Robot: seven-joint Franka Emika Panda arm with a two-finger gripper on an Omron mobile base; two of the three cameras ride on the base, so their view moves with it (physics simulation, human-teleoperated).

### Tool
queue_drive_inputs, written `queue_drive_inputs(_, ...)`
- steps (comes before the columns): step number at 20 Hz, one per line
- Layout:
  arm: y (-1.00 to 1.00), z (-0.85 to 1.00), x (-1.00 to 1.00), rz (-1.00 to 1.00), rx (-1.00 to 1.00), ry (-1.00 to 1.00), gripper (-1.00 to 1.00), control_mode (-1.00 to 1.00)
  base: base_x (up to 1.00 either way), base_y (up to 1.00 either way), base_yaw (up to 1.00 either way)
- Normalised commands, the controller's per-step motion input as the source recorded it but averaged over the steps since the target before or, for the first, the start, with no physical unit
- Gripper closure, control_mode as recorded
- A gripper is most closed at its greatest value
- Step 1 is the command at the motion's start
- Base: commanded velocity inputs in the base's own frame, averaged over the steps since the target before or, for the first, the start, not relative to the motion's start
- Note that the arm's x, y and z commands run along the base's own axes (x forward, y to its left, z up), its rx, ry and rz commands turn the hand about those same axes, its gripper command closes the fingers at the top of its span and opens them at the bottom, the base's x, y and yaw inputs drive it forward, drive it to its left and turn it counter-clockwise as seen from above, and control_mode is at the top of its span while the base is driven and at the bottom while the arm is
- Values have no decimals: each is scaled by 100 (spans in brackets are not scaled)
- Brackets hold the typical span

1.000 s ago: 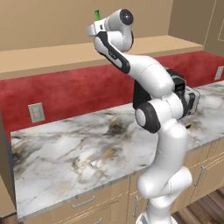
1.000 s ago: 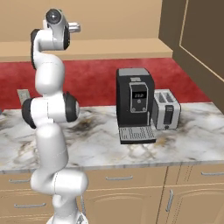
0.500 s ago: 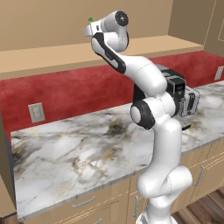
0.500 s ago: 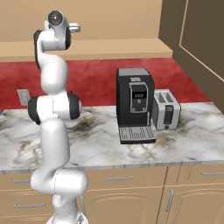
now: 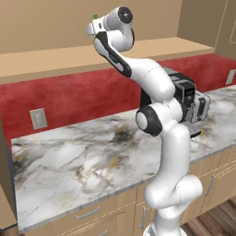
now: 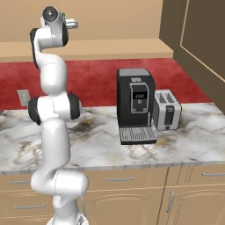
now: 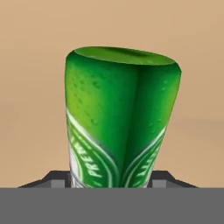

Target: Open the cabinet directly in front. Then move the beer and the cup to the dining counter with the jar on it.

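Up at the cabinet shelf, left base view: arm stretched high, a green speck of the beer (image 5: 95,17) past the wrist, the bottle gripped and being lifted.

Right base view: claw (image 6: 73,24) level with the shelf above the marble surface (image 6: 189,149).

Hand view: beer (image 7: 118,118) between the fingertips (image 7: 57,178); claw part-open around it, gripping it.
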Motion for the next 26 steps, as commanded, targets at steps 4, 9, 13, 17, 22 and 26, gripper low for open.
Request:
queue_drive_inputs(4, -19, 25, -43, 0, 1, -23, 100, -100, 0, 0, 0)
queue_drive_inputs(9, -51, 13, -83, -1, 10, -28, 100, -100, 0, 0, 0)
queue_drive_inputs(13, -83, -3, -100, -7, 18, -16, 100, -100, 0, 0, 0)
queue_drive_inputs(17, -94, -26, -100, -12, 22, 0, 100, -100, 0, 0, 0)
queue_drive_inputs(22, -74, -8, -100, -11, 21, -1, 100, -100, 0, 0, 0)
queue_drive_inputs(26, -31, 30, -100, -4, 12, -12, 100, -100, 0, 0, 0)
